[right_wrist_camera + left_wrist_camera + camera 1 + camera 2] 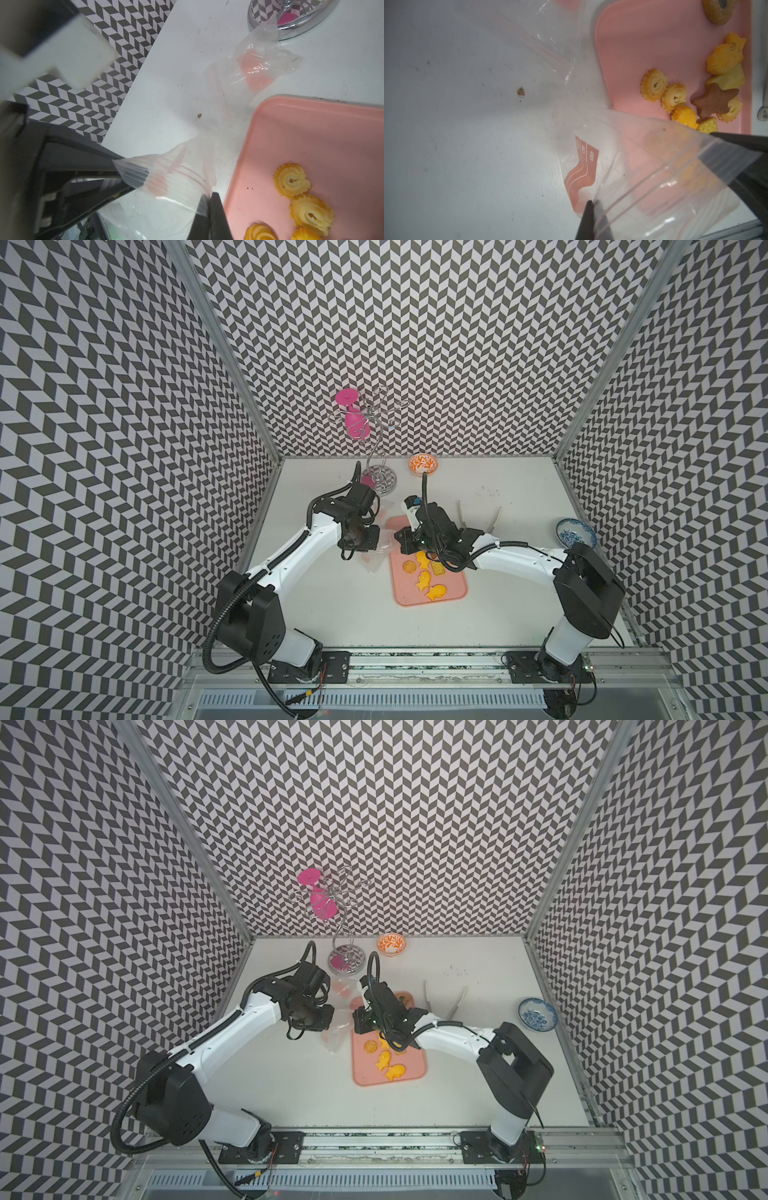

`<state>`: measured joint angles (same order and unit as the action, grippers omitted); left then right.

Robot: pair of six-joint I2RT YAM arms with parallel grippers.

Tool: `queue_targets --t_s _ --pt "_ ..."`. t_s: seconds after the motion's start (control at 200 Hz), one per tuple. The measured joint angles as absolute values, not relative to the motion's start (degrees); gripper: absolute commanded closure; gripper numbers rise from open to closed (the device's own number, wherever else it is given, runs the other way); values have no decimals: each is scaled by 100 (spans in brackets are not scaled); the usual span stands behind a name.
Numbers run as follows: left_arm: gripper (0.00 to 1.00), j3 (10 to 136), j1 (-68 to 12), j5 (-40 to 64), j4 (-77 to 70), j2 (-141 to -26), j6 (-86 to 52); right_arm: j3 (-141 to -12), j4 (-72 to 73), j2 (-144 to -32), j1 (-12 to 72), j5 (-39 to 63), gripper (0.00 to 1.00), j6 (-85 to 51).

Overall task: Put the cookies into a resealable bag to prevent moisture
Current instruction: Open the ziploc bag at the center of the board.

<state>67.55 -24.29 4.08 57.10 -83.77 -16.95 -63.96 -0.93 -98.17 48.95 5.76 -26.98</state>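
The cookies (426, 578), yellow-orange fish, swirls and a square cracker, lie on a pink tray (432, 600). The left wrist view also shows a brown star (714, 100) among swirl cookies (654, 85). A clear resealable bag (376, 562) hangs at the tray's left edge between both grippers. My left gripper (592, 202) is shut on one side of the bag's (643, 166) rim. My right gripper (209, 195) is shut on the opposite side of the rim, so the bag's (176, 187) mouth is held apart. In a top view the left gripper (381, 542) and right gripper (398, 546) nearly meet.
A second clear bag (259, 66) lies flat near a chrome glass rack's base (291, 22); a pink glass (353, 423) hangs on the rack. An orange bowl (422, 464) sits at the back, a blue bowl (575, 533) at the right, a white holder (478, 516) behind the right arm.
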Motion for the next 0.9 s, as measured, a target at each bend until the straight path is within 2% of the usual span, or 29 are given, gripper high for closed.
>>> queue_targets --t_s 0.26,0.436,0.501,0.666,0.901 --pt "100 6149 -1911 1125 5234 -8368 -1625 -6239 224 -10018 4974 1013 98 -2410" --pt "100 6064 -1728 1581 5000 -8388 -1640 -6202 213 -10084 4965 961 84 -2206" --pt "100 6064 -1704 1658 4945 -8405 -1656 -6202 222 -10084 4947 921 76 -2143" --pt "100 6064 -1684 1855 4834 -8468 -1680 -6139 189 -9977 4897 827 61 -1986" --pt "100 6062 -1671 2180 4644 -8591 -1754 -5596 -185 -8831 4357 375 34 -1949"
